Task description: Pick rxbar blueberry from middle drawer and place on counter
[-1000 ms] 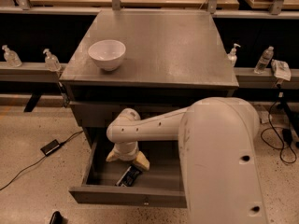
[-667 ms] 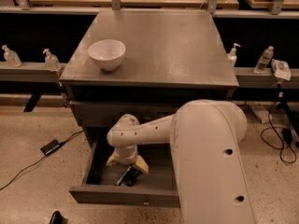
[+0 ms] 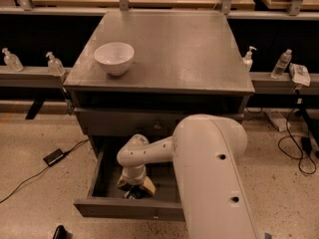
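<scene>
The gripper [image 3: 135,187], low in the middle drawer [image 3: 109,207], hid most of the rxbar blueberry [image 3: 133,193], seemingly a dark sliver. The arm [image 3: 209,173] covered much of the drawer.

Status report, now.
Hand low in open middle drawer, directly over rxbar blueberry. Bar in drawer, not on counter. White bowl sits on counter.

White bowl [image 3: 114,58] — pump bottles [image 3: 54,64] and a water bottle [image 3: 281,63] on side ledges [image 3: 30,76] — black box [image 3: 53,157], cable [image 3: 22,185] on floor [image 3: 40,208].
</scene>
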